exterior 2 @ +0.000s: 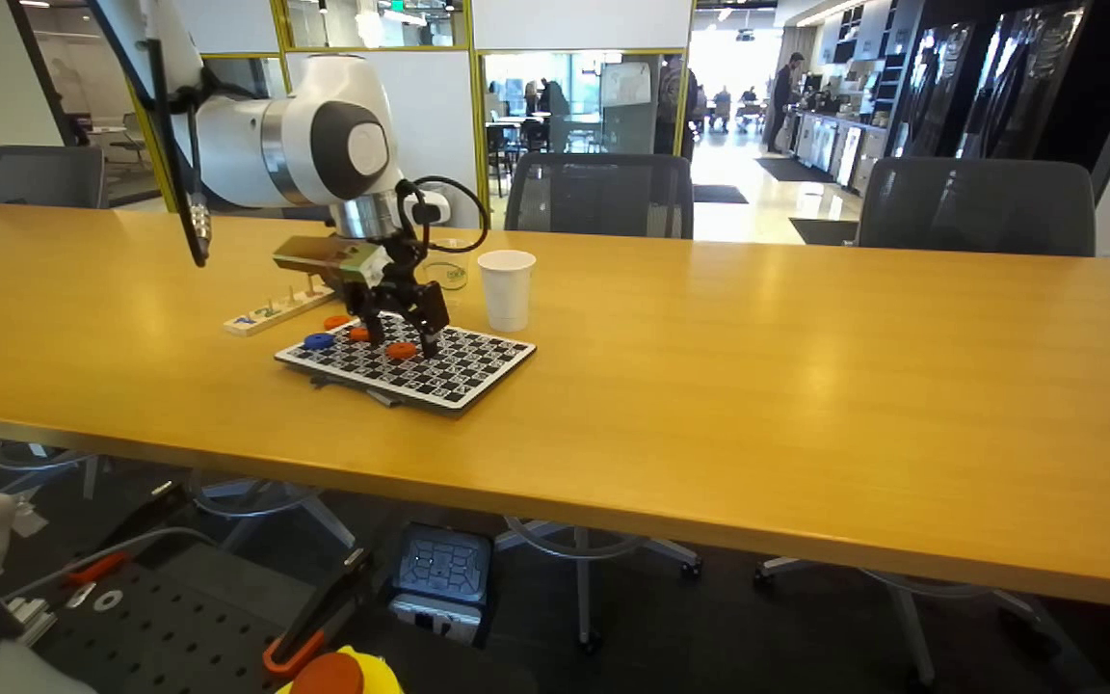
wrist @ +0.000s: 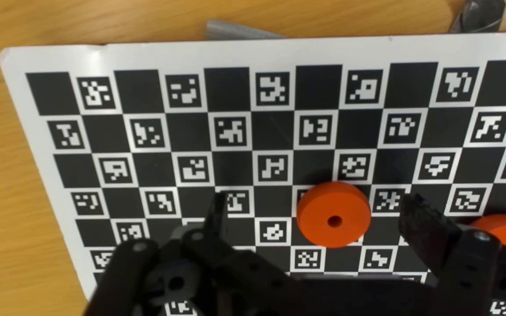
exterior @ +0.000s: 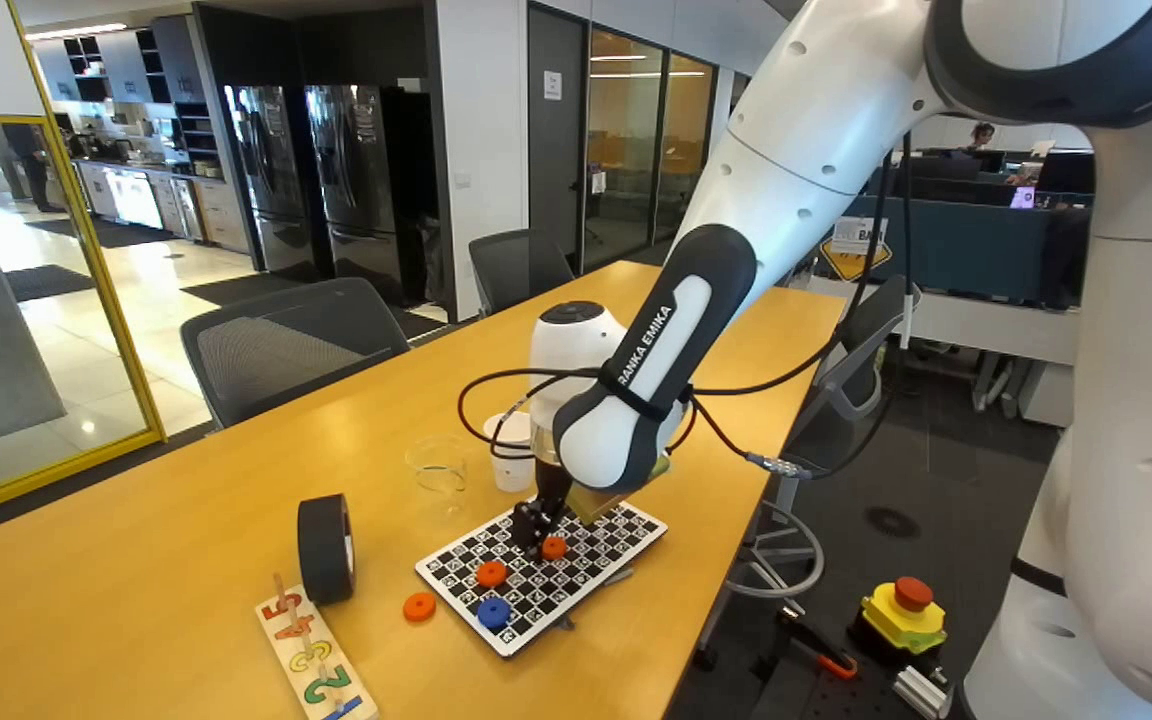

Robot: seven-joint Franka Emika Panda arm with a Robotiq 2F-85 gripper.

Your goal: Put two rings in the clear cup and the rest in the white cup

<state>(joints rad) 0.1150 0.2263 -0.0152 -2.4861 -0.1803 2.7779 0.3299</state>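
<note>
wrist view: the gripper has its fingers spread wide, one on each side of an orange ring, with space visible between the ring and either finger. ring not gripped. it lies flat on a checkered board, hole facing up. whether the fingertips touch the board cannot be told.

a second orange ring lies on the same board at the right edge of the wrist view, partly hidden by a finger.

in an exterior view, a blue ring lies flat on the board near one corner, near the second orange ring. a third orange ring lies flat on the table, just beside the board and apart from it. all four rings seen are outside the cups.

clear cup: upright on the table, faint, with a greenish mark. white cup: upright on the table, just beside the board and near the clear cup, a gap between the two cups. its inside cannot be made out.

also noted in an exterior view: a thick black roll stands on its edge on the table; a wooden number strip lies just beside it, contact uncertain. the robot arm reaches down over the board. in an exterior view, dark chairs line the far side of the table.
</note>
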